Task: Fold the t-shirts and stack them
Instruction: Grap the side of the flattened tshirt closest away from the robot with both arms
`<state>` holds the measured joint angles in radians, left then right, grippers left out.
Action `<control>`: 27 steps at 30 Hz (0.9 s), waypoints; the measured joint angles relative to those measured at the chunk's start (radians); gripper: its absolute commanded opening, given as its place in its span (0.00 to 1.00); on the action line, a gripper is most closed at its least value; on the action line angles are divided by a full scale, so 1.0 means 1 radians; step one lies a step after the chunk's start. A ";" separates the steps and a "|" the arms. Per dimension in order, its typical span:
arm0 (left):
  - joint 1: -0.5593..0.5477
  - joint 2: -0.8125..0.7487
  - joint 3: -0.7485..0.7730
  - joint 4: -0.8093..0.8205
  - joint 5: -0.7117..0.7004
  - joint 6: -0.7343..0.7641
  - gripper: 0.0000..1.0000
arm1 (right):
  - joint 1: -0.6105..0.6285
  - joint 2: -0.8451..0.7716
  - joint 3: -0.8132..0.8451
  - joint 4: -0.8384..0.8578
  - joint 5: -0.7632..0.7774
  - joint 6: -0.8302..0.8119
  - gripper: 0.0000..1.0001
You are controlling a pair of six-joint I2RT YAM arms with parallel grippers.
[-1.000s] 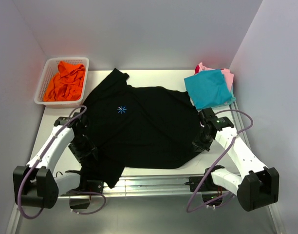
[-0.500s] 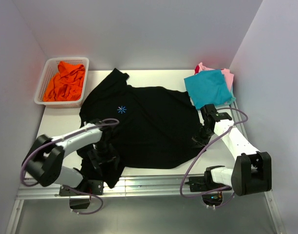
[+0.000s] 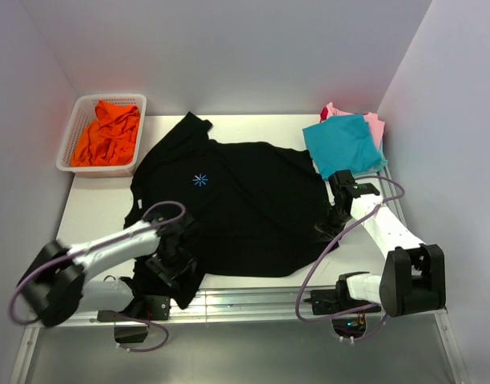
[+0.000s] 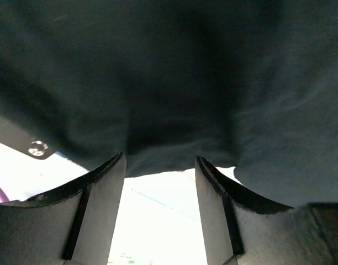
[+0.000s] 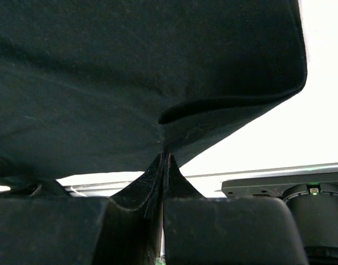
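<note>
A large black t-shirt (image 3: 245, 208) with a light-blue starburst logo (image 3: 200, 180) lies spread across the table. My left gripper (image 3: 171, 260) sits at its near-left hem. In the left wrist view that gripper (image 4: 159, 160) is open, the black cloth (image 4: 169, 83) edge lies right at its fingertips, and bare table shows between the fingers. My right gripper (image 3: 329, 226) is at the shirt's right edge. In the right wrist view this gripper (image 5: 164, 152) is shut on a pinched fold of the black cloth (image 5: 130, 72). A folded teal t-shirt (image 3: 343, 146) tops pink (image 3: 374, 124) and red (image 3: 324, 116) ones at the back right.
A white mesh basket (image 3: 73, 136) at the back left holds a crumpled orange t-shirt (image 3: 109, 132). The black shirt's near-left corner hangs over the metal rail (image 3: 245, 300) at the table's front edge. Grey walls close in on three sides.
My left arm shifted a little to the right at the shirt's near-left hem. My right arm drew in slightly, still pinching the right edge.
</note>
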<state>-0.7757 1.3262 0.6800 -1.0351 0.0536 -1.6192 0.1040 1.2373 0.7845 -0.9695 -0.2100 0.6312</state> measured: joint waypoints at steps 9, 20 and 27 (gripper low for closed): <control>-0.059 -0.205 -0.183 -0.006 0.027 -0.190 0.59 | 0.001 0.031 0.004 -0.002 0.008 -0.001 0.00; -0.152 -0.251 -0.076 -0.157 -0.034 -0.288 0.54 | 0.010 0.043 0.036 -0.003 0.031 -0.002 0.00; -0.200 -0.193 0.050 -0.223 -0.071 -0.297 0.53 | 0.016 0.046 0.042 -0.003 0.037 -0.005 0.00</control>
<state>-0.9760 1.1328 0.7296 -1.2579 -0.0174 -1.9160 0.1204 1.2835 0.8265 -0.9730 -0.1726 0.6266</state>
